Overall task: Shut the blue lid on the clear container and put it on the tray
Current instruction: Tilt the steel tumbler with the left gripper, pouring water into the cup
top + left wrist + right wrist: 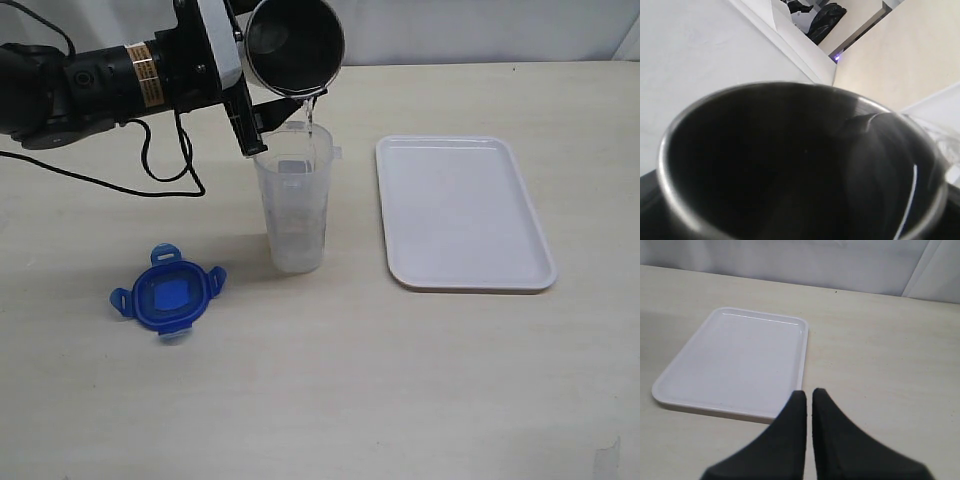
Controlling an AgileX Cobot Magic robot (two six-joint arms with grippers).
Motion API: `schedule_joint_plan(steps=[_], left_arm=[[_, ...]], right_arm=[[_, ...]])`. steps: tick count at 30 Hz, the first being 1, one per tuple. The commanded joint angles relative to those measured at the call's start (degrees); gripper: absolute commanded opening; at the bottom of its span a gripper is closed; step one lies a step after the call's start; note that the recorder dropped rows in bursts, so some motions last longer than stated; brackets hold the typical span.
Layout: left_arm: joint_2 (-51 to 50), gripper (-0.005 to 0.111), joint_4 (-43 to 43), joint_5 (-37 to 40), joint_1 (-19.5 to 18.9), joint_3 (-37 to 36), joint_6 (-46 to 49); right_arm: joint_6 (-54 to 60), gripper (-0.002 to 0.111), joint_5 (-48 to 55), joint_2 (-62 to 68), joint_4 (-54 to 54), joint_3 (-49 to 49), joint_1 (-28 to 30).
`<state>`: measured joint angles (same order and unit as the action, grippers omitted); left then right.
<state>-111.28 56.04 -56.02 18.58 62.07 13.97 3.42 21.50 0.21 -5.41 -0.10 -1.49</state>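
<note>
The clear container (295,205) stands upright on the table, uncovered, with some water in its bottom. Directly above its rim, my left gripper (268,100) is shut on a grey steel cup (295,45), tilted so that a thin stream of water (310,115) falls into the container. The cup's dark inside (790,175) fills the left wrist view and hides the fingers. The blue lid (167,292) lies flat on the table, left and in front of the container. The white tray (462,210) lies to the container's right with nothing on it. My right gripper (809,394) is shut and holds nothing, well above the table.
The left arm (90,80) and its black cable (150,170) stretch over the table's back left. A white wall (790,260) rises behind the table's far edge. The right arm does not show in the exterior view.
</note>
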Motion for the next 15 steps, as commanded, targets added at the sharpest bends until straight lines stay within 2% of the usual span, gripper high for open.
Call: schedule_joint_plan(steps=[1, 15], left_arm=[[1.3, 0.000, -1.8, -3.0, 0.0, 1.0, 3.0], [1.3, 0.000, -1.8, -3.0, 0.0, 1.0, 5.9]], right_arm=[[-0.2, 0.004, -0.2, -0.2, 0.4, 0.1, 0.1], [-0.2, 0.004, -0.2, -0.2, 0.4, 0.1, 0.1]])
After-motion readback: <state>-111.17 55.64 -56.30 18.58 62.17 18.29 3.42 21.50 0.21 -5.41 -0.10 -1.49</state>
